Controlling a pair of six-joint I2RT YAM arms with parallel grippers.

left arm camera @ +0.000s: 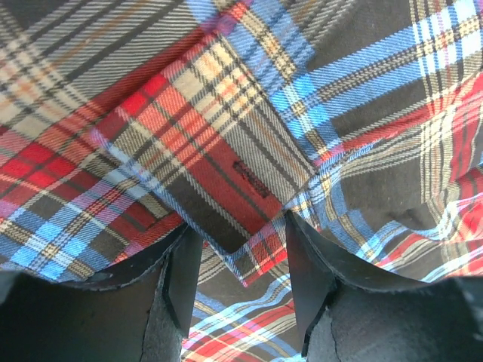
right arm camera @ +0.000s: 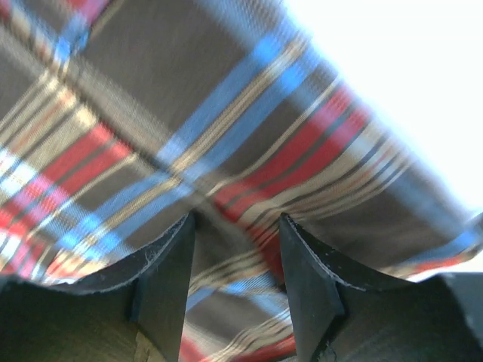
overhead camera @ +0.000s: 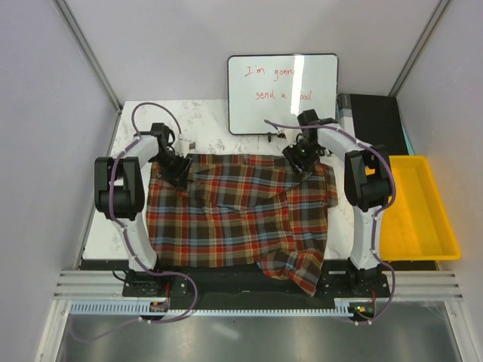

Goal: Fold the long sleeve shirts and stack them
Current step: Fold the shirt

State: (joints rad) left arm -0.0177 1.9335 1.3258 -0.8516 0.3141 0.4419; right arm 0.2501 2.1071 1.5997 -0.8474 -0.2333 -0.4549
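One plaid long sleeve shirt [overhead camera: 241, 219] in red, dark and blue checks lies spread across the table, with a part hanging over the near edge. My left gripper [overhead camera: 177, 170] is at its far left corner. In the left wrist view it [left arm camera: 241, 264] is open, and a cloth corner with a buttonhole [left arm camera: 253, 181] lies between the fingers. My right gripper [overhead camera: 300, 162] is at the shirt's far right corner. In the right wrist view it [right arm camera: 235, 264] is open, close over a fold of the plaid cloth [right arm camera: 226, 151].
A whiteboard [overhead camera: 283, 94] with red writing stands at the back. A yellow plastic bin [overhead camera: 415, 207] sits at the right of the table, with a black box [overhead camera: 373, 121] behind it. White marbled table top [overhead camera: 113, 226] shows left of the shirt.
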